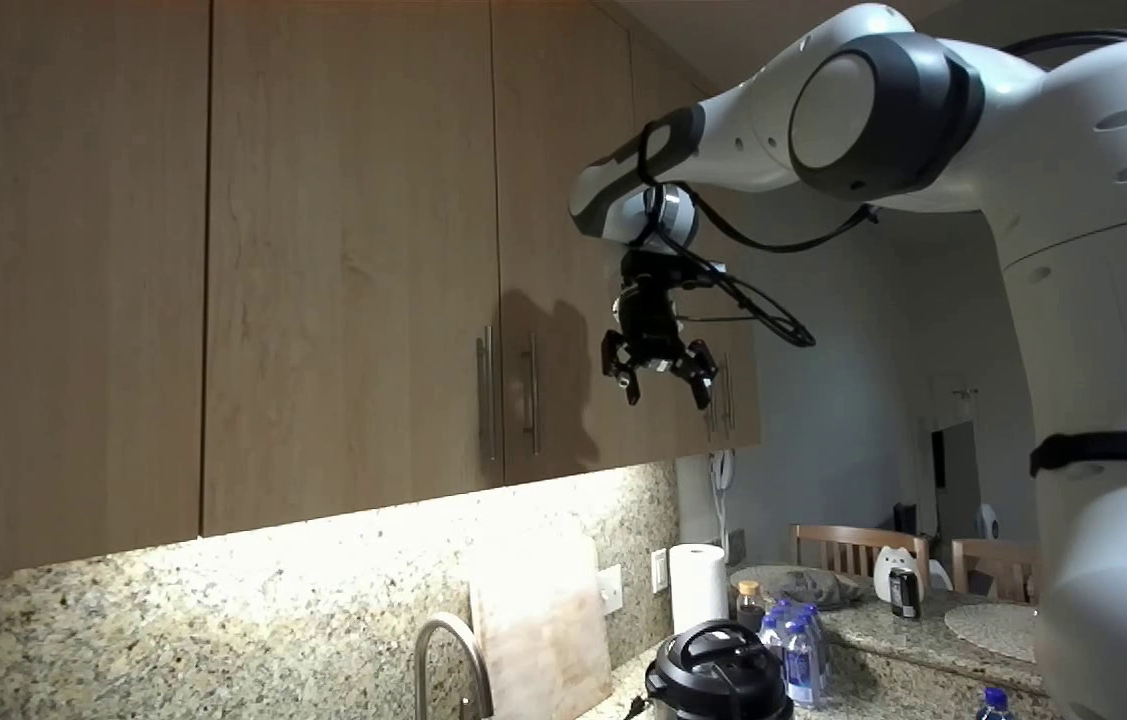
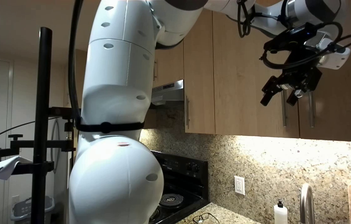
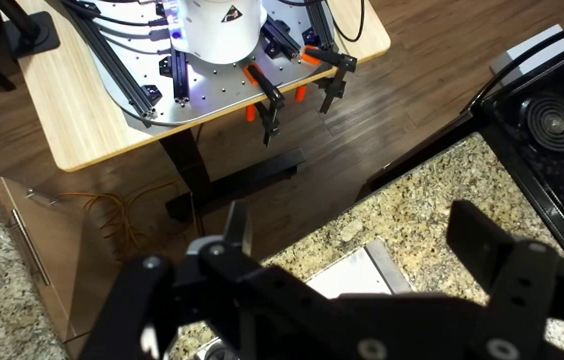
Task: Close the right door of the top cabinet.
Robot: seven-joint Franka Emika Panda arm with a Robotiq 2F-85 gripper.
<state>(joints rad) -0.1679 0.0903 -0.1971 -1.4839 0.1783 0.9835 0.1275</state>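
In both exterior views the right door (image 1: pixel 548 240) of the top cabinet (image 1: pixel 63 280) lies flush with the panel (image 1: pixel 353 270) beside it, above the back edge of the worktop (image 2: pixel 228 217), its handle (image 1: pixel 534 395) just beside that panel's own. The faucet (image 2: pixel 306 202) and a pale board (image 1: pixel 538 630), both at the back edge, likewise appear in both.

An exterior view alone shows a paper towel roll (image 1: pixel 699 588) by the back edge, and a black-lidded cooker (image 1: pixel 718 675) with wrapped water bottles (image 1: pixel 798 650) behind it toward the far end edge. An exterior view alone shows the back corner against the stove (image 2: pixel 186 168), with glasses (image 2: pixel 206 218) lying near it and a pump bottle (image 2: pixel 280 214) farther along the back edge. The wrist view alone takes in the worktop's front edge, its front corner at the stove, the floor (image 3: pixel 387 95), and the wooden table (image 3: pixel 74 105) under the robot's base (image 3: pixel 219 35), with black clamps (image 3: pixel 344 64) along its edge.

The gripper (image 1: pixel 666 392) hangs pointing down in front of the cabinet, apart from the right door, and a dark shadow (image 1: pixel 558 380) falls on that door. Its fingers (image 3: pixel 472 240) stand wide apart, with nothing in their grip; whether this is the full spread cannot be told. In the wrist view one finger lies against the floor just past the worktop's front edge, and the other over the worktop, near the edge along the stove.
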